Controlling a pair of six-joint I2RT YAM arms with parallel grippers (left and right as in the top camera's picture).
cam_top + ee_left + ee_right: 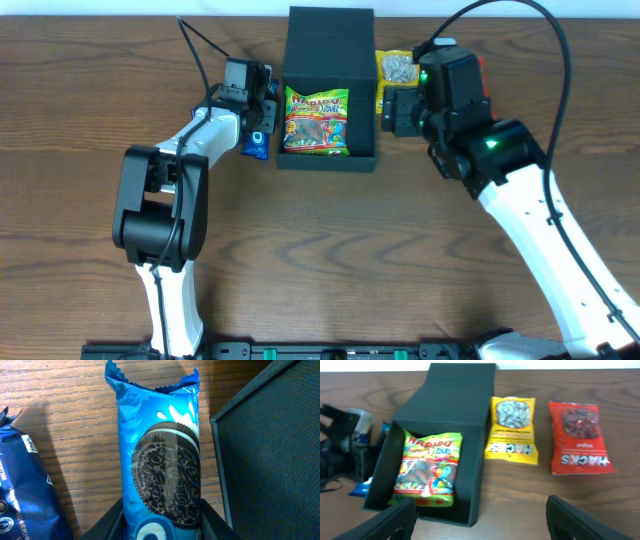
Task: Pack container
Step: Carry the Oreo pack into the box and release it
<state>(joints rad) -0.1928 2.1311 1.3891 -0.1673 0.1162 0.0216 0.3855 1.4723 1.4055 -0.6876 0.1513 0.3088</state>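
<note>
Wood-grain bench. The container sits far-centre between the two arms, flap lid thrown back to the far side. One gummy packet lies flat inside and covers most of the floor.

Right tool: fingers spread wide, nothing between them, hovering just right of the container. The yellow packet lies just beside the container's right wall, the red packet further right, both flat on the bench.

Left tool: fingers sit against both long edges of the blue cookie packet, which reads as a pinch. The packet is flat on the bench, just left of the container wall. A dark blue packet lies to its left, not touching.

Step in hand, my read: the left arm picks up the cookie packet.
- Squeeze lightly, since cookies crush.
- Lift straight up to clear the wall before going right.
- Watch that the free far end doesn't droop onto the rim.
- Lay it flat on the gummies so the lid can shut.

Can't tell:
- How firm the pinch is.
- What the packet's near end looks like; the wrist view crops it and the tool covers most of it from overhead.
- What the dark blue packet's label says; it is cut off.
- How deep the container is under the gummies.
</note>
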